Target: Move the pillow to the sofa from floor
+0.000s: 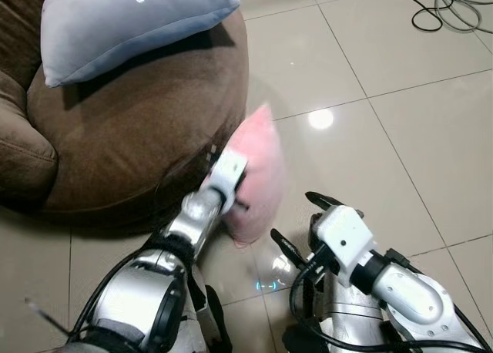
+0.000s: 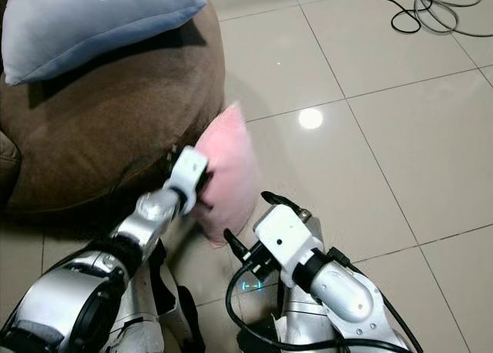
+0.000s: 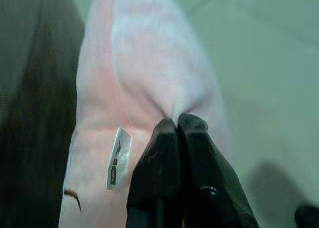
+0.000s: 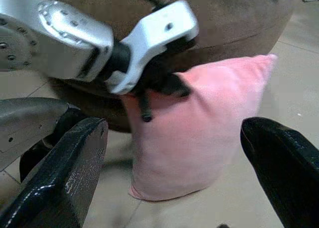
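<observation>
A pink pillow (image 1: 260,164) hangs from my left gripper just above the tiled floor against the front of the brown sofa (image 1: 131,129). Its lower corner seems to hang clear of the tiles in the right wrist view. My left gripper (image 1: 242,196) is shut on a pinch of the pillow's fabric near its side edge. In the left wrist view the black fingers (image 3: 164,138) are pressed together on the pink cloth (image 3: 149,63). My right gripper (image 1: 302,222) hovers open just to the right of the pillow (image 4: 199,133), low over the floor, with nothing between its fingers.
A blue-grey pillow (image 1: 123,21) with white lettering lies on the sofa seat. Black and grey cables (image 1: 451,6) trail over the tiles at the far right. Bare glossy floor (image 1: 400,137) stretches to the right of the sofa.
</observation>
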`<state>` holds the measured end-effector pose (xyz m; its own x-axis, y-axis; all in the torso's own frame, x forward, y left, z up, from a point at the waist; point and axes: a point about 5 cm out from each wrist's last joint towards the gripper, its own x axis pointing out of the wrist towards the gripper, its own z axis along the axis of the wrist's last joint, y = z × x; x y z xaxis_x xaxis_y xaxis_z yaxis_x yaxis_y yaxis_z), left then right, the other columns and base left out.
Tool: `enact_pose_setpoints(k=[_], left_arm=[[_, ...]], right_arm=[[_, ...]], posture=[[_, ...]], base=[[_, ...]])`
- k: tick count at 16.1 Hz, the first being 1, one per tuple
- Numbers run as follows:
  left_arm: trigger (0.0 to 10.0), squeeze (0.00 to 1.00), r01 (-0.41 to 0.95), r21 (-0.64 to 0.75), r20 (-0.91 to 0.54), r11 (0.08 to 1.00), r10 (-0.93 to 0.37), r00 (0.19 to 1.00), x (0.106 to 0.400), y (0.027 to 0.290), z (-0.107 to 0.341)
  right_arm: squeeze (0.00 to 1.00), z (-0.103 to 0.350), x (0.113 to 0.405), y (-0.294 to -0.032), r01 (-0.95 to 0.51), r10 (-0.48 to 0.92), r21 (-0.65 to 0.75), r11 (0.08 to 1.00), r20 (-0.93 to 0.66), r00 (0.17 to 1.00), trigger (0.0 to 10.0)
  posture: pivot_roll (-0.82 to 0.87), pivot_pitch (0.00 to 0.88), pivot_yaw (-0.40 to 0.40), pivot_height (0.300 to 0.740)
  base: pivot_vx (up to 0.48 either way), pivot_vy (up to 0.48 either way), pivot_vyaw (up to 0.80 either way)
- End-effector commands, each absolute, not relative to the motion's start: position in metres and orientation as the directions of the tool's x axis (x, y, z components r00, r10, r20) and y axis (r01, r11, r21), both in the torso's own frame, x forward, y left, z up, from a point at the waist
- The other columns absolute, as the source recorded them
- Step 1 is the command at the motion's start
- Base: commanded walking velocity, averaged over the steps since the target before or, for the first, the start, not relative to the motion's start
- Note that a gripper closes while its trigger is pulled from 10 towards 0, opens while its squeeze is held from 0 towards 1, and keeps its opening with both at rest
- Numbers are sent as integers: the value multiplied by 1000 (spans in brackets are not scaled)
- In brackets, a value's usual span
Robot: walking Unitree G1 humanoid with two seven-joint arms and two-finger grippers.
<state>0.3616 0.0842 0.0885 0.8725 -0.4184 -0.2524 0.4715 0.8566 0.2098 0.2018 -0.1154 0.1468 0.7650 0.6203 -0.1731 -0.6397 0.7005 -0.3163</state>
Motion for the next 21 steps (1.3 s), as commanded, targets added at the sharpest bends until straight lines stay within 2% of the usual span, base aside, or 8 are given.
enact_pose_setpoints(k=[1,4,12,16,18,21], left_arm=[[0,0,483,205,-217,851,-442,870,362,81,92],[0,0,490,214,-88,845,-483,871,369,76,118],[0,0,326,167,156,931,-351,923,389,121,184],[0,0,283,136,187,950,-305,934,385,135,188],[0,0,288,137,182,948,-309,933,383,132,185],[0,0,307,158,201,938,-335,920,379,125,190]], right_arm=[[27,143,200,-113,-653,632,-303,694,-178,754,10000],[27,142,208,-112,-652,634,-306,693,-170,754,10000],[0,128,233,-118,-670,641,-307,676,-203,740,10000],[0,140,246,-123,-669,653,-352,655,-182,735,10000],[0,145,247,-124,-679,671,-366,636,-171,721,10000],[0,144,246,-127,-679,667,-374,632,-184,722,10000]], posture=[[-57,264,88,500],[-34,243,82,500],[59,183,7,500],[76,169,-19,500],[76,166,-25,500],[61,163,-30,529]], base=[[0,0,0],[0,0,0],[0,0,0],[0,0,0],[0,0,0],[0,0,0]])
